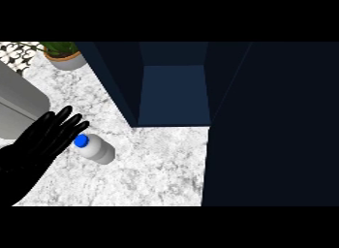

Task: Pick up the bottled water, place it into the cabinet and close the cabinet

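A small white water bottle point(98, 148) with a blue cap stands on the marble counter point(151, 164), left of centre. My left hand point(40, 140) is at the lower left, fingers straight and spread, their tips just beside the bottle's cap on its left. The dark blue cabinet point(174, 92) stands open behind the bottle, its inner shelf showing. Its open door point(280, 126) fills the right side of the view. My right hand does not show.
A potted plant point(64, 53) sits at the far left back corner. A grey appliance point(8, 101) stands along the left edge, behind my left hand. A patterned floor shows at the top left.
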### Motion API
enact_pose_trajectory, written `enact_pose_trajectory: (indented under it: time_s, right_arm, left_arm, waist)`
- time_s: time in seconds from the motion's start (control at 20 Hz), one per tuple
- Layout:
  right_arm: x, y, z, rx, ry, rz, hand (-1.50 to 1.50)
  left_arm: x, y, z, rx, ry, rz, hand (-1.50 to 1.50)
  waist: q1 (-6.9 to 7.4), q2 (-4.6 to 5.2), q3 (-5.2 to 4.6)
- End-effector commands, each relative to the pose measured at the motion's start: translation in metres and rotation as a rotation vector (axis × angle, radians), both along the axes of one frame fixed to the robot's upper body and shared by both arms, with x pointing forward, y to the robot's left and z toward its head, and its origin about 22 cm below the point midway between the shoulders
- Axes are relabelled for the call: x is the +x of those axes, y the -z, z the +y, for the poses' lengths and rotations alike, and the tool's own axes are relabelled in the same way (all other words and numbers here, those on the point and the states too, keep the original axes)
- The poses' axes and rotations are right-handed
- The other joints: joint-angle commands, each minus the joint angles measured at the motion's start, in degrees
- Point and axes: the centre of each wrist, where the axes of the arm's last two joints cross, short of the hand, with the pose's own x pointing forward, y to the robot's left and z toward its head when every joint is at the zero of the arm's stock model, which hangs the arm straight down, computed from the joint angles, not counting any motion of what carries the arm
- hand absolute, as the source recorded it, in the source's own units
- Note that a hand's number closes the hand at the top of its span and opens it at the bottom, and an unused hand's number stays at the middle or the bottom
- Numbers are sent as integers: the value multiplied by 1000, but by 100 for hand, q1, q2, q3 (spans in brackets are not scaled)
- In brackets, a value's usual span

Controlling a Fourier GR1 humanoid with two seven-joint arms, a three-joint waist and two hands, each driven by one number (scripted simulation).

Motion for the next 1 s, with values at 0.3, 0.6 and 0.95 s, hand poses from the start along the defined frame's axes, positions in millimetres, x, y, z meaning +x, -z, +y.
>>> enact_pose_trajectory:
  time_s: [0.3,0.6,0.95]
  right_arm:
    - [-47,-33,12,29,-51,36,-150]
    - [-67,-53,12,43,-47,47,-150]
    - [-74,-68,25,58,-48,33,-150]
  left_arm:
    - [-20,-48,91,-61,180,112,-150]
    - [-31,-74,99,-38,179,167,-150]
    - [-30,-66,100,-5,137,176,-150]
  waist:
    - [123,-16,16]
    - [118,-14,21]
    - [87,-9,17]
